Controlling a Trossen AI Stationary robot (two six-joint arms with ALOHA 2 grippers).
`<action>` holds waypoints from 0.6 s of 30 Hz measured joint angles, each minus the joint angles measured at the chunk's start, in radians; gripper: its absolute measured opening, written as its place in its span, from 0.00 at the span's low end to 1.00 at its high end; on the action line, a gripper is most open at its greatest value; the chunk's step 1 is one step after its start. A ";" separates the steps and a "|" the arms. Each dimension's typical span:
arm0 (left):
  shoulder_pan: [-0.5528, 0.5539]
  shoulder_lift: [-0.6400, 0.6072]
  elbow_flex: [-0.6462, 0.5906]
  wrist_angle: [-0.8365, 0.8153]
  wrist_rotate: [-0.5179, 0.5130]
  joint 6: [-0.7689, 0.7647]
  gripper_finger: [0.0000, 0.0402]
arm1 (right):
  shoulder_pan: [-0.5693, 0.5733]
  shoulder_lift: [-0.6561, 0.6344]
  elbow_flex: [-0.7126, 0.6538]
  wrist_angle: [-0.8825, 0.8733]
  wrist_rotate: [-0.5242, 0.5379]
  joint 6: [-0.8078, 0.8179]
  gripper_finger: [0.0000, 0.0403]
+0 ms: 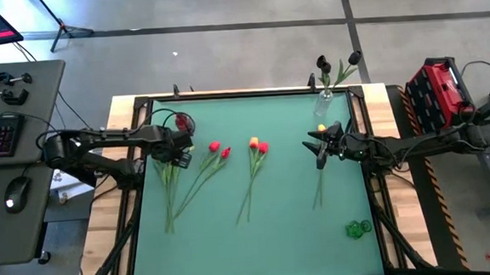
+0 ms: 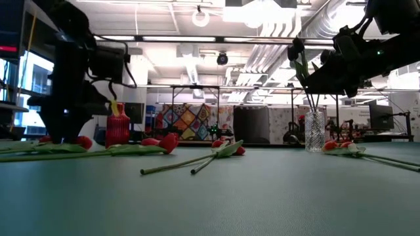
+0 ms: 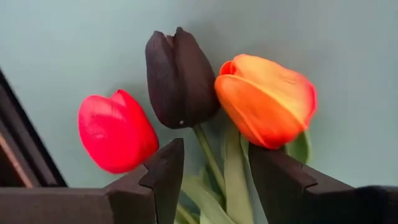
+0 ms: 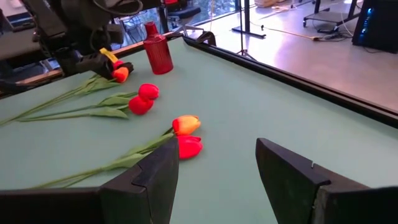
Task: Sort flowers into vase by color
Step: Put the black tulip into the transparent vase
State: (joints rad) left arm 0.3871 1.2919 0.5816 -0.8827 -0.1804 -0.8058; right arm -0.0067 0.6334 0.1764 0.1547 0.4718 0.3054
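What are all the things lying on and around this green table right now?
Tulips by left gripper: three, red, near-black, orange, heads together at the table's left.
Tulips mid-table: two red, then orange over red.
Clear vase: one, back edge, holding two near-black tulips.
Red vase: one, back left corner.
Green object: one, front right; cannot tell what.
Left gripper: open, around the stems.
Right gripper: open, empty, raised at right.

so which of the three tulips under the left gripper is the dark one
The near-black tulip in the middle, between the red tulip and the orange tulip, under the left gripper.
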 joint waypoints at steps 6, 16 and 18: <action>0.031 -0.002 -0.037 0.063 0.036 0.046 0.34 | 0.000 0.000 0.000 0.000 0.000 0.003 0.50; 0.020 -0.008 0.107 -0.074 0.023 0.104 0.02 | 0.000 0.000 0.000 0.000 -0.003 0.008 0.50; 0.006 -0.019 0.155 -0.101 0.007 0.104 0.03 | 0.000 0.000 0.000 0.000 -0.005 0.008 0.50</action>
State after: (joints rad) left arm 0.3931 1.2724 0.7370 -0.9836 -0.1732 -0.7021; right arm -0.0067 0.6338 0.1764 0.1543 0.4671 0.3130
